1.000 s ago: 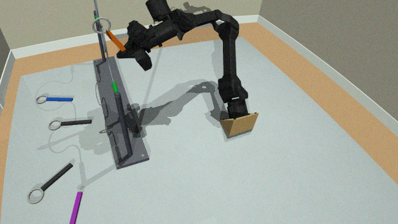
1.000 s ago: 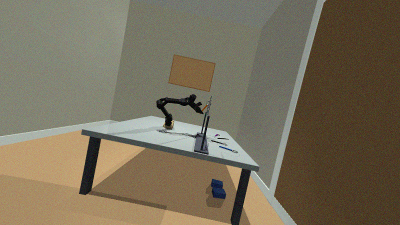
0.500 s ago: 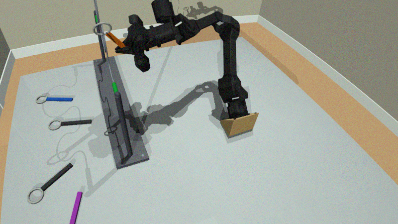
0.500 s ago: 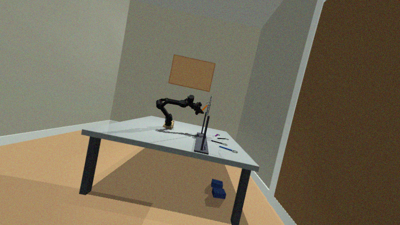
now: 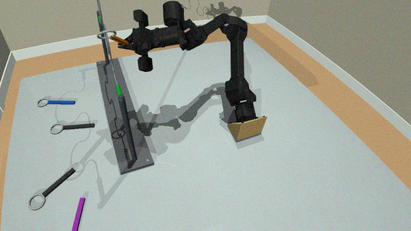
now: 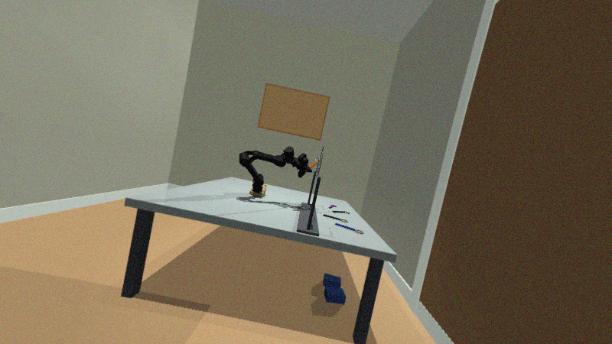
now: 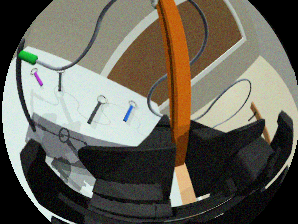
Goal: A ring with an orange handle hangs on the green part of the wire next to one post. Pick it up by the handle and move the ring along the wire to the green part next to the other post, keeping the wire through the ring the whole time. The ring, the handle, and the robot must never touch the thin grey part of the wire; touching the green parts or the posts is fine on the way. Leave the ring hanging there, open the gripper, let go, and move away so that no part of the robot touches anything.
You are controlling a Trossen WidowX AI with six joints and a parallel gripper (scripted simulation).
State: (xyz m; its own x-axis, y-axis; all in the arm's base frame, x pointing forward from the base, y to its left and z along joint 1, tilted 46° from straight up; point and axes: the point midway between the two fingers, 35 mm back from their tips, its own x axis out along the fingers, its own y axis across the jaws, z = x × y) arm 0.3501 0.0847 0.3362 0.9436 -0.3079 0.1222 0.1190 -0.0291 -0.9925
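Note:
The ring (image 5: 97,35) is around the grey wire (image 5: 114,71) (image 7: 206,35), high between the posts; whether they touch cannot be told. Its orange handle (image 5: 120,40) (image 6: 314,163) (image 7: 179,75) slopes down to my gripper (image 5: 126,43) (image 6: 308,169) (image 7: 169,119), which is shut on it. One green part (image 5: 118,90) (image 7: 28,56) is beside the near post (image 5: 126,126); the other green part (image 5: 99,18) is beside the far post (image 5: 105,49). In the wrist view the ring is almost wholly cut off at the top edge.
The posts stand on a dark base plate (image 5: 141,164). Beyond it lie loose rings with a blue handle (image 5: 61,102) (image 6: 344,226) (image 7: 129,112), black handles (image 5: 78,126) (image 5: 58,182) and a purple handle (image 5: 78,213). The wire's bends rise above the plate.

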